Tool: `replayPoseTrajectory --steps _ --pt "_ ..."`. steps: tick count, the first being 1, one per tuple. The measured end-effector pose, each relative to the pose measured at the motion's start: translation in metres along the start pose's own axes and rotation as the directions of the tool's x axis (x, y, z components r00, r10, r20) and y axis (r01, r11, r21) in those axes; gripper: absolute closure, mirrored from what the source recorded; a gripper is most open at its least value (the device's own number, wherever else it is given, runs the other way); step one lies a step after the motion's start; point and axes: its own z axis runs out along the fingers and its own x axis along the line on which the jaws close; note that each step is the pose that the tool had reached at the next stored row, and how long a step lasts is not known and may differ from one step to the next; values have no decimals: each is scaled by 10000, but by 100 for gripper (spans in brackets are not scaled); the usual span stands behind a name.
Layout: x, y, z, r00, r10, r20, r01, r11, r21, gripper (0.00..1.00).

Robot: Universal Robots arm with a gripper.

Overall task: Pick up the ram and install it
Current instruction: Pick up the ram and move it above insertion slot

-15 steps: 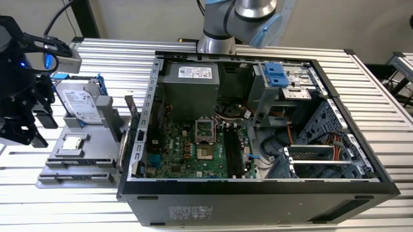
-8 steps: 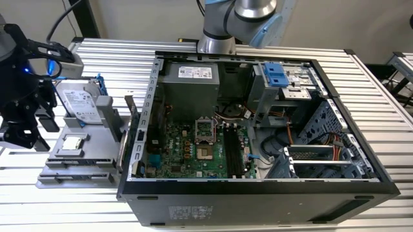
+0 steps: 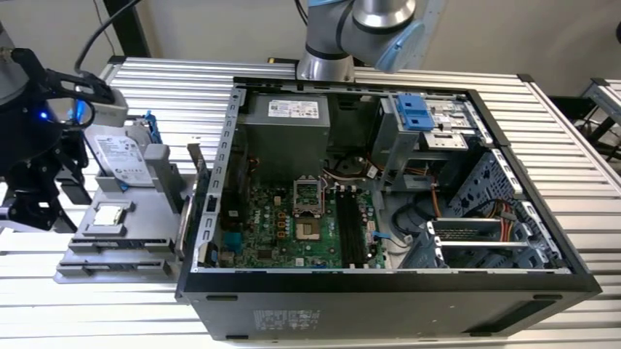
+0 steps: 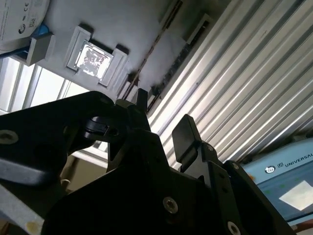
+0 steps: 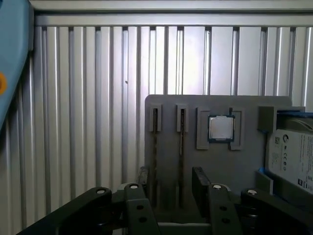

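Note:
Two ram sticks stand on edge in the slots of a grey holder [image 5: 220, 171], one [image 5: 155, 147] beside the other [image 5: 181, 147]. In the second wrist view they appear as thin dark lines [image 4: 152, 51]. In the exterior view the ram [image 3: 112, 247] lies at the near end of the holder. My gripper [image 5: 171, 188] is open, short of the sticks' near ends. Its two black fingers [image 5: 143, 182] stand apart with nothing held. In the exterior view the gripper [image 3: 39, 207] hangs at the left edge beside the holder.
The holder also carries a square CPU chip [image 5: 221, 128] and a silver hard drive [image 5: 293, 156] in a blue-handled frame. An open computer case [image 3: 388, 283] sits on the ribbed table [image 3: 174, 87], with its motherboard and memory slots [image 3: 351, 225] exposed.

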Motion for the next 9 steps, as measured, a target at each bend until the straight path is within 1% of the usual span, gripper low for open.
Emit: replayPoseTrajectory --steps 5,7,8,9 --pt "49 -3 58 10000 91 3 -91 10000 -4 0" --pt "68 -12 94 9999 108 5 -108 9999 -2 0" --pt "80 -23 126 9999 117 4 -117 9999 -4 0" --pt "82 -29 144 9999 124 4 -124 9999 -5 0"
